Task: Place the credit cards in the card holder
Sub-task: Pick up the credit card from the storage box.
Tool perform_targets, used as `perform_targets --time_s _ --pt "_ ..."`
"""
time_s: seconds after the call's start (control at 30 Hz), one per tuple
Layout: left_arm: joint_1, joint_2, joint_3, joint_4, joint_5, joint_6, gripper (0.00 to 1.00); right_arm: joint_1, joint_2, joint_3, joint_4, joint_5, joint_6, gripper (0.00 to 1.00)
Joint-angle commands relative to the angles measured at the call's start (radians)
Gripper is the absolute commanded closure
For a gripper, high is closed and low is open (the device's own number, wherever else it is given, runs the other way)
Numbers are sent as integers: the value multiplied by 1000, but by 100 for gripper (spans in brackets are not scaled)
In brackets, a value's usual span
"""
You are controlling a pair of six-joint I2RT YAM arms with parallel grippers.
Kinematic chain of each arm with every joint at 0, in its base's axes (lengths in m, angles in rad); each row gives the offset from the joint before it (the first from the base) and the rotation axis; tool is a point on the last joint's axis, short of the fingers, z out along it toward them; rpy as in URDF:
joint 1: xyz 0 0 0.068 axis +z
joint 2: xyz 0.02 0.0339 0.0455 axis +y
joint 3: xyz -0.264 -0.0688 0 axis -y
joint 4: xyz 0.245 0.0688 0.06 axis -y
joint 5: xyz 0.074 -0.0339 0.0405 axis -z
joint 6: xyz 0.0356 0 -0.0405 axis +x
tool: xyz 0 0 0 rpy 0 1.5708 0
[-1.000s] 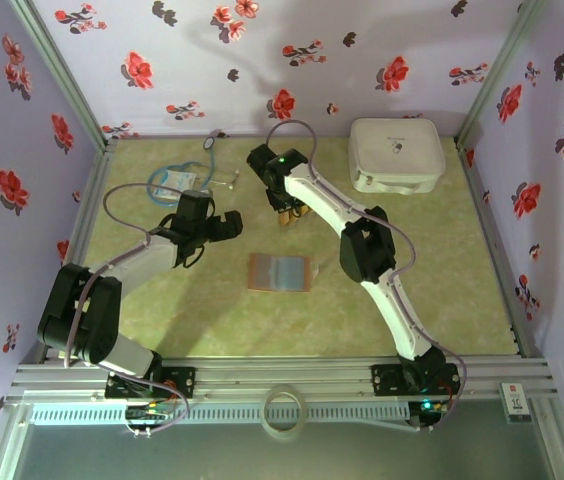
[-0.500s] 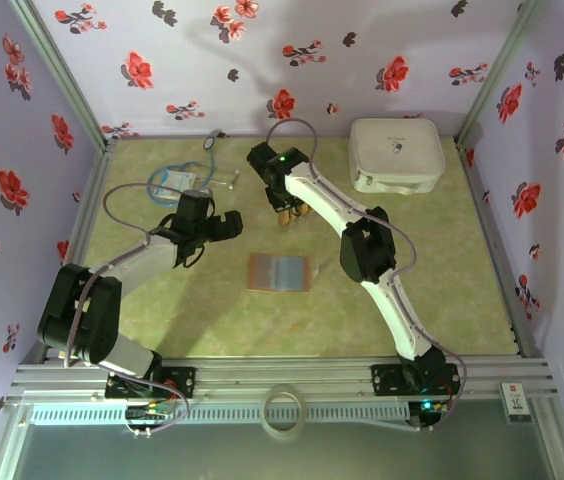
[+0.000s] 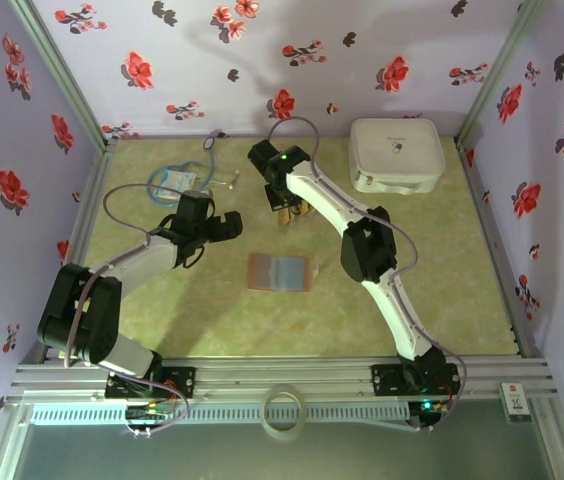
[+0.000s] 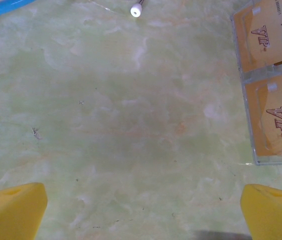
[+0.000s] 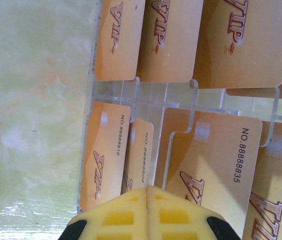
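Observation:
Several tan-brown credit cards [image 5: 241,40] printed "VIP" stand in a clear acrylic rack [image 5: 146,92] at the far middle of the table [image 3: 293,210]. My right gripper [image 5: 147,210] hangs over the rack, its yellow fingers pressed together. A narrow card [image 5: 142,150] runs down into their seam. The card holder [image 3: 280,272], a reddish-brown wallet with a greyish inside, lies open in the middle of the table. My left gripper [image 3: 224,225] hovers to its left, open and empty, fingertips [image 4: 11,210] wide apart. The rack's cards [image 4: 276,120] show at the right edge of the left wrist view.
A white rounded case [image 3: 396,153] sits at the back right. A blue-tubed stethoscope [image 3: 184,178] lies at the back left, its white tip [image 4: 137,9] near my left gripper. Flowered walls enclose the green table [image 3: 212,310] on three sides.
The right wrist has shifted very slightly over the card rack. The left arm and the wallet have stayed where they were.

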Motion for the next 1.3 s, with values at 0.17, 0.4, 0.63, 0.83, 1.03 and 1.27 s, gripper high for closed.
perform_targets --time_s 0.17,0.4,0.63,0.83,1.03,1.27 --pt "11 -24 -9 9 -20 -14 0 -12 -31 -16 29 -86 20 100" --pt "11 -19 -4 9 -19 -15 0 -22 -101 -25 44 -99 23 100" --pt "10 -19 -4 5 -18 -16 0 -27 -116 -31 45 -96 19 100" --pt "10 -24 -1 -3 -17 -13 0 -28 -145 -34 50 -100 20 100" --pt "10 -25 -2 -11 -14 -13 0 -27 -254 -97 85 -116 27 100" --pt "-3 -35 -9 -45 -1 -3 0 -24 -427 -278 197 -180 69 100"
